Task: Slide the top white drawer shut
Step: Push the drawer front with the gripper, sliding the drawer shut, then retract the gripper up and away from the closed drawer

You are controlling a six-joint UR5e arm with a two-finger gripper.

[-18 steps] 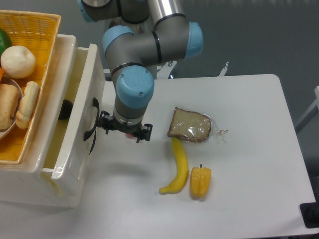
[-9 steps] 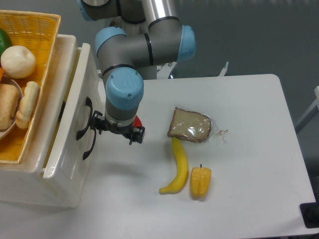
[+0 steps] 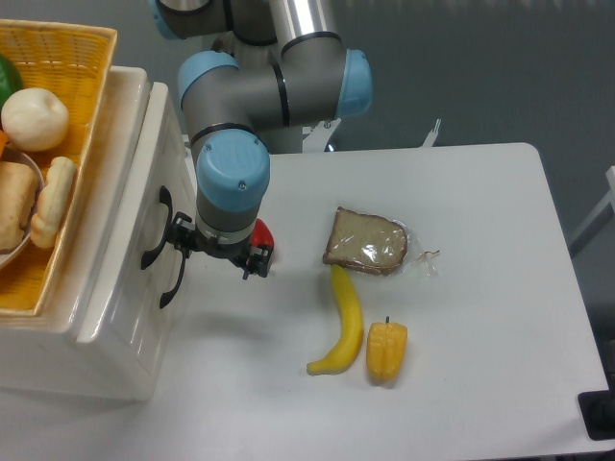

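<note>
The top white drawer (image 3: 130,206) sits pushed into the cream cabinet, its front about level with the lower drawer front. Its black C-shaped handle (image 3: 152,230) is just left of my gripper. The lower drawer's matching handle (image 3: 174,280) is below it. My gripper (image 3: 213,252) hangs under the blue wrist, right against the top drawer front beside its handle. The fingers show below the wrist, and the jaws stand wide open.
A wicker basket (image 3: 58,38) of food rests on the cabinet top. On the table lie a small red object (image 3: 261,233) just right of the wrist, bagged bread (image 3: 365,240), a banana (image 3: 341,322) and a yellow pepper (image 3: 386,351).
The top drawer has slid left into the cabinet; its open inside no longer shows. My gripper has moved left with the drawer front, uncovering the red object.
</note>
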